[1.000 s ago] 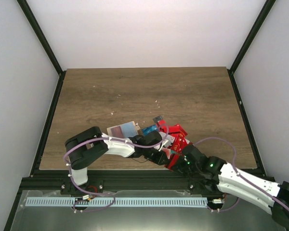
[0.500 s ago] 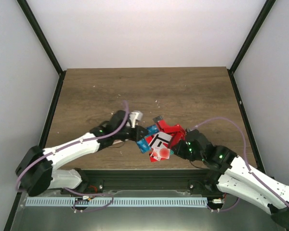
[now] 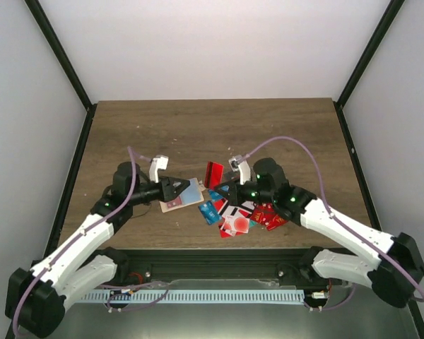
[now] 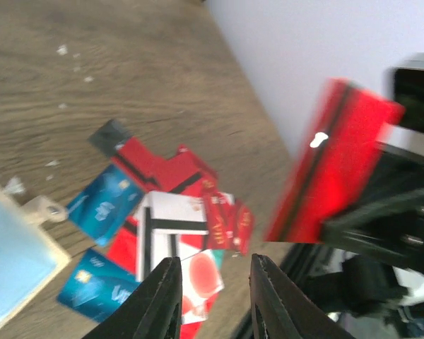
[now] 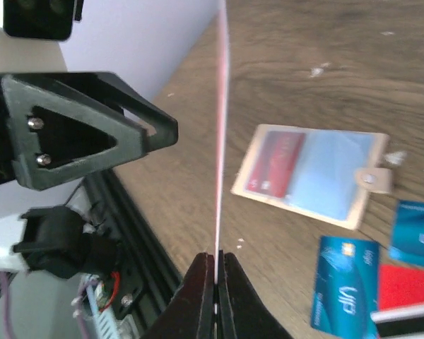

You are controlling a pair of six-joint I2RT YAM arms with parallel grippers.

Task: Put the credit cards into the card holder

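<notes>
The credit cards (image 3: 240,214) lie in a loose heap of red, teal and white near the table's front edge, also in the left wrist view (image 4: 171,229). One red card (image 3: 213,172) stands upright, held clear of the heap, with my right gripper (image 3: 223,186) shut on its lower edge. In the right wrist view that red card (image 5: 220,127) shows edge-on between the closed jaws of the right gripper (image 5: 217,277). The beige card holder (image 3: 188,197) lies flat to the heap's left, a red card and a pale blue one showing in it (image 5: 314,173). My left gripper (image 3: 184,187) hovers over it, open and empty (image 4: 213,296).
The wooden table (image 3: 283,134) is boxed in by white walls with black corner posts. A black frame rail (image 3: 212,256) runs along the near edge, just below the heap. Small white crumbs (image 3: 230,150) dot the middle of the table.
My right gripper has closed on a red card and carried it up and left, off the heap. My left gripper has opened and drawn back left over the card holder.
</notes>
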